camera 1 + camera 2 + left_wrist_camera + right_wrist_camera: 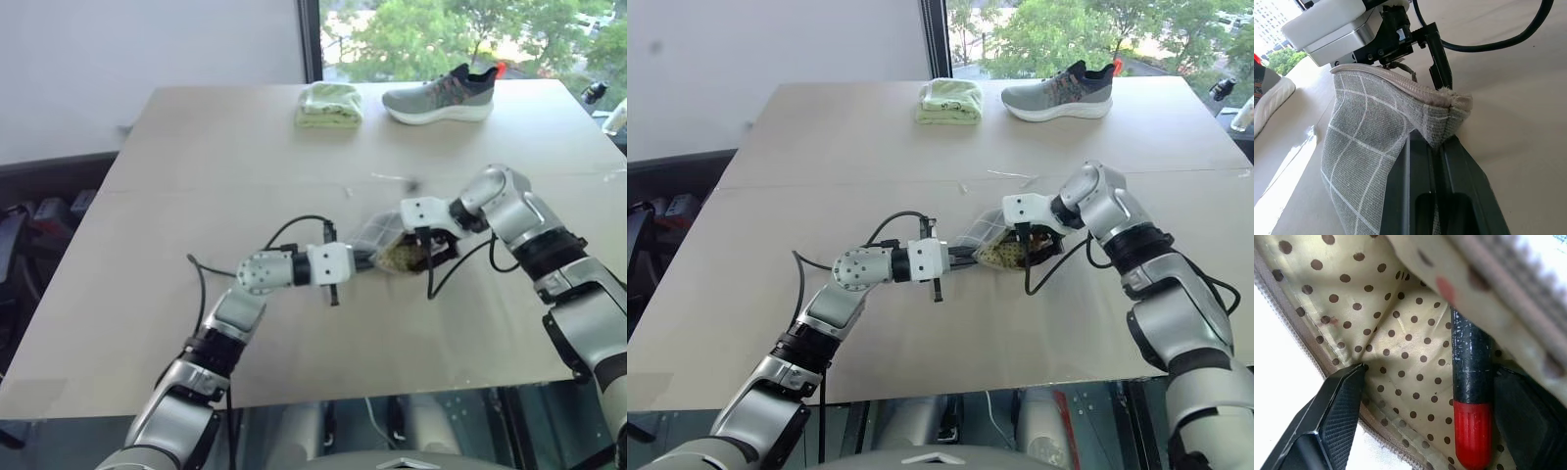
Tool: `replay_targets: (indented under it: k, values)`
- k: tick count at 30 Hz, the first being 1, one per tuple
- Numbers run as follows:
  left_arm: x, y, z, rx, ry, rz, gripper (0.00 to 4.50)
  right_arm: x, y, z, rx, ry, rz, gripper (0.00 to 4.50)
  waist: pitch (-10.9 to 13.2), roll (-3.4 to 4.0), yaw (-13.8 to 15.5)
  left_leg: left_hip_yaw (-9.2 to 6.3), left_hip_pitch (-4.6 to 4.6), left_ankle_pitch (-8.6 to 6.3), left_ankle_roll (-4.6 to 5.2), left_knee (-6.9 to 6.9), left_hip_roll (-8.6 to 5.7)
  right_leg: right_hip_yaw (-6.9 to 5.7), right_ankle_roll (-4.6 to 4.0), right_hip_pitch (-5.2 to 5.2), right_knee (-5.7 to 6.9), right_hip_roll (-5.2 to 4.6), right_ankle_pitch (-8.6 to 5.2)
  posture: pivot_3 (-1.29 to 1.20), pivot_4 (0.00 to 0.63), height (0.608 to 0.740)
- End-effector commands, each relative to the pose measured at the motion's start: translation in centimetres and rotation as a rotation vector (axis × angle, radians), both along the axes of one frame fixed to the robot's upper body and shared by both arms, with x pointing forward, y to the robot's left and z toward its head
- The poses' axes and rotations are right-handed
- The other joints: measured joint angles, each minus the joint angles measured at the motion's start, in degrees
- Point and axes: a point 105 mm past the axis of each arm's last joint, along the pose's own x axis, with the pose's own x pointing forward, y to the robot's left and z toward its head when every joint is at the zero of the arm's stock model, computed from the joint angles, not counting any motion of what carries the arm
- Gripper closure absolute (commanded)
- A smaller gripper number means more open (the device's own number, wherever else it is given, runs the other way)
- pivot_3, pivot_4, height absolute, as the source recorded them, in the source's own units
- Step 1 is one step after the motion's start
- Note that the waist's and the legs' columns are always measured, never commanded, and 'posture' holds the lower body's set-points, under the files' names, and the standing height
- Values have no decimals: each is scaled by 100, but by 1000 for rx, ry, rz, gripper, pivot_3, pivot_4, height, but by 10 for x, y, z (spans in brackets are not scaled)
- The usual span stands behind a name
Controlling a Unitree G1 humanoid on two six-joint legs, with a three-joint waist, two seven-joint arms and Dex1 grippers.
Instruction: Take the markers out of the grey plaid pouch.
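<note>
left gripper (1437, 147): clamped on corner of grey plaid pouch (1371, 147), holding it up off table (196, 176) | right gripper (1425, 411): spread wide inside pouch mouth, fingers (1327, 421) either side of red-ended marker (1472, 396) (lying on dotted yellowish lining); not closed on it | pouch mid-table between both arms

- Pouch (1004, 250) lies mid-table (823, 147), between the left gripper (965, 257) at nine o'clock and the right gripper (1034, 245) at three.
- Marker (1471, 401) lies inside the pouch.
- Folded cloth (950, 101) and shoe (1058, 93) sit at twelve o'clock, cloth left of the shoe.
</note>
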Motion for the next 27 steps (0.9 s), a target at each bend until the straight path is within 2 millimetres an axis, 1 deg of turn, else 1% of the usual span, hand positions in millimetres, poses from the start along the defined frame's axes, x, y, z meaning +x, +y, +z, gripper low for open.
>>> replay_targets:
  k: [1,7,16,23,27]
  values:
    - [0,-1,14,-39,-55,5,4500,-8,-3,-7,12,49,-7,698,0,0,0,0,0,0,0,0,0,0,0,0,0,0,0,0,150,740]
    - [0,-2,13,-44,-51,10,4500,-10,-4,-8,71,56,-56,698,0,0,-3,0,0,0,0,0,0,0,0,0,1,0,0,0,150,740]
    - [0,-2,12,-43,-49,11,4500,-8,-7,-13,87,31,-106,698,0,0,-9,0,1,0,0,1,1,-1,0,0,2,0,0,0,150,740]
    - [-1,-2,12,-44,-48,11,4500,-7,-4,-13,118,40,-144,698,0,0,-11,0,2,0,0,2,1,-1,0,0,4,0,0,0,150,740]
    - [-1,-2,12,-45,-48,13,4500,2,-1,-12,178,-5,-216,698,0,-1,-24,1,2,0,0,2,1,-1,0,1,4,0,0,0,150,740]
